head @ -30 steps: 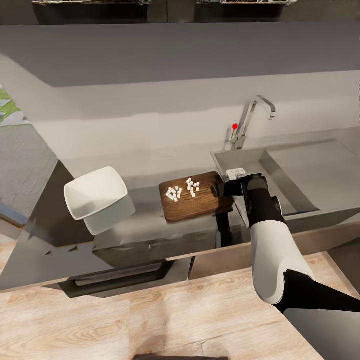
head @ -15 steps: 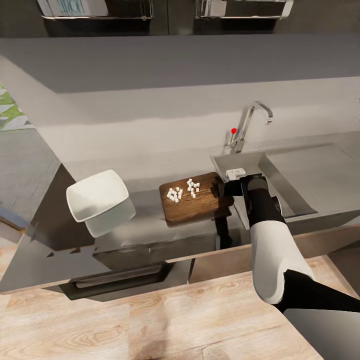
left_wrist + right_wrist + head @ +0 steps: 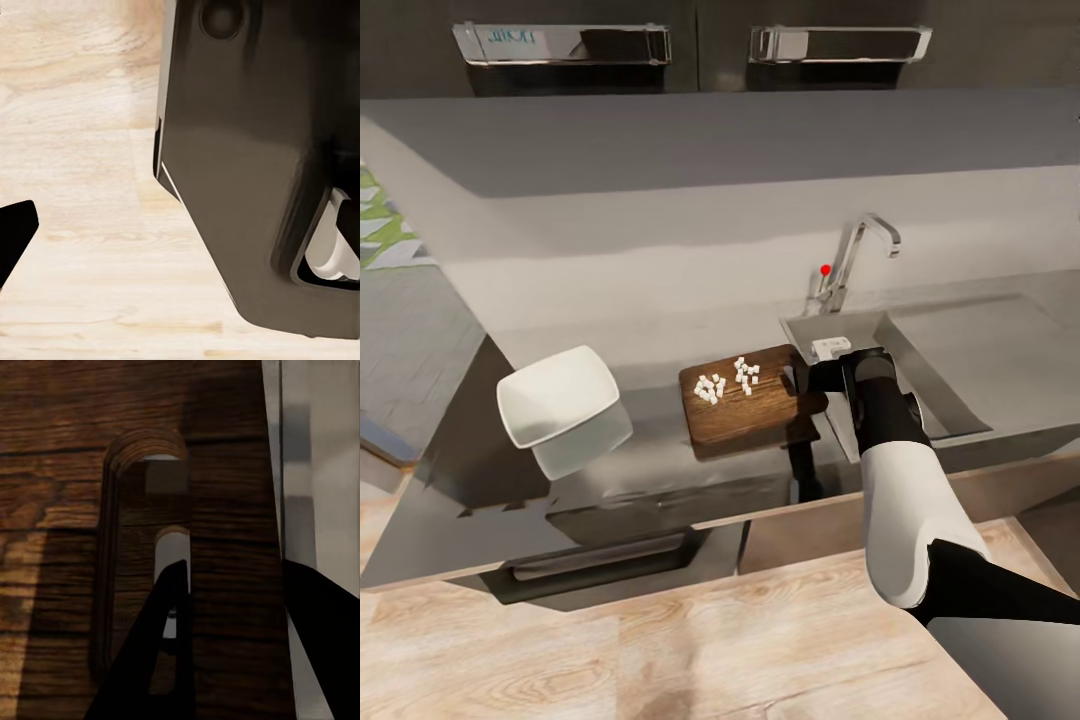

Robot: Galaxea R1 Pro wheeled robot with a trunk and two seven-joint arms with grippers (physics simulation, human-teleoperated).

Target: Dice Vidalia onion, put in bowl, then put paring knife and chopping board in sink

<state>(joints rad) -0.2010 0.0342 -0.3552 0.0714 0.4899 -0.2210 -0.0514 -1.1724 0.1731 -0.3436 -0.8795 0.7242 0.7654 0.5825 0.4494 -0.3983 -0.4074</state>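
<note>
The body and camera have risen, lifting the board off the counter: the right gripper (image 3: 803, 378) stays at the chopping board (image 3: 750, 403)'s three o'clock end, fingers (image 3: 169, 652) straddling its handle edge, seemingly clamped. Diced onion (image 3: 726, 380) still lies on it, the bowl (image 3: 556, 395) at nine o'clock on the counter (image 3: 660, 455).

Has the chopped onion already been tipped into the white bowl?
No. In the head view the white onion pieces lie on the chopping board, and the bowl beside it is empty.
</note>
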